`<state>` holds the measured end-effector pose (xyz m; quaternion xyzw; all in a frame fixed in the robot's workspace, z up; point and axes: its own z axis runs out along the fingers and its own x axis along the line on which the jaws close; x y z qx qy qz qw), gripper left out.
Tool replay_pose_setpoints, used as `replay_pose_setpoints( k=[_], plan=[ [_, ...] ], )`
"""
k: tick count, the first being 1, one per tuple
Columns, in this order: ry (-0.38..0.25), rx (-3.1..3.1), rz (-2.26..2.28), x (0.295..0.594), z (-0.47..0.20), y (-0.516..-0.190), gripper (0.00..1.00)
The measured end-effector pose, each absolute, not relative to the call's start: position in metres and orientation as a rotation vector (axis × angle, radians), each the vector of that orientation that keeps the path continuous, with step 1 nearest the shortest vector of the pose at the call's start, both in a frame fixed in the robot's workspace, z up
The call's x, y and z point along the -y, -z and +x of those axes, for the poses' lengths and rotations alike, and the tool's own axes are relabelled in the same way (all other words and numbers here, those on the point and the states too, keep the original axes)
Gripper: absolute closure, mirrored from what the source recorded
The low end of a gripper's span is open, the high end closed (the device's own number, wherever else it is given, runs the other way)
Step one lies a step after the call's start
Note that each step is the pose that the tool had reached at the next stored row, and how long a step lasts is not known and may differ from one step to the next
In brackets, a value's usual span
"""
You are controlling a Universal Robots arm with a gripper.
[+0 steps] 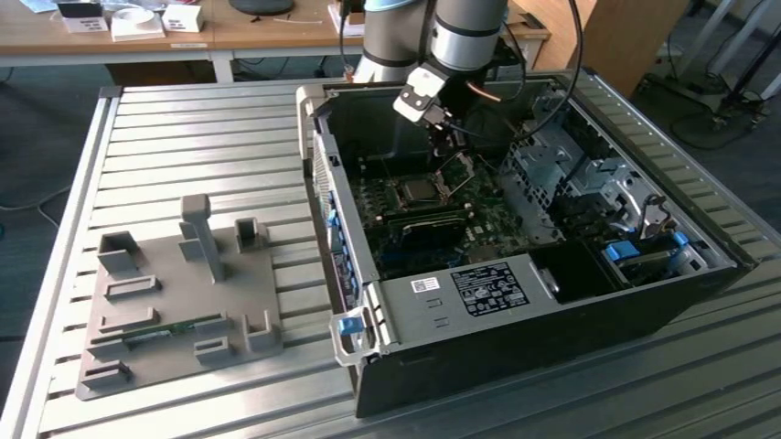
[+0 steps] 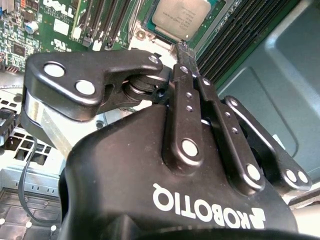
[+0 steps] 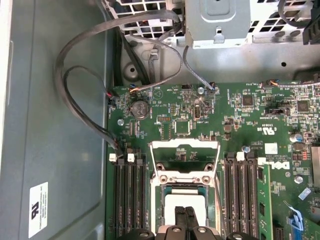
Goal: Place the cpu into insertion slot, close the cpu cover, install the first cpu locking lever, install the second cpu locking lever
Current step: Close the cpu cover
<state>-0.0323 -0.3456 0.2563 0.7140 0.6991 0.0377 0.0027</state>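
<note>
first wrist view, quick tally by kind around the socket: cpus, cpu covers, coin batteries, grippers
cpu: 1
cpu cover: 1
coin battery: 1
gripper: 1
total: 4

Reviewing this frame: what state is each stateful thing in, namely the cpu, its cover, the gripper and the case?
cpu: seated on the motherboard, uncovered.
cpu cover: swung open, off the cpu.
gripper: shut, poised over the cpu.
computer case: lying on its side, open.
</note>
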Motion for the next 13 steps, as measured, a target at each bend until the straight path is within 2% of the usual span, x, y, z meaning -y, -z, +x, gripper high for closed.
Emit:
replay_pose_setpoints(
  k=[13],
  plan=[
    [-0.119,-2.193,2.24,0.3456,-0.0257,-0.2597,0.89]
  ],
)
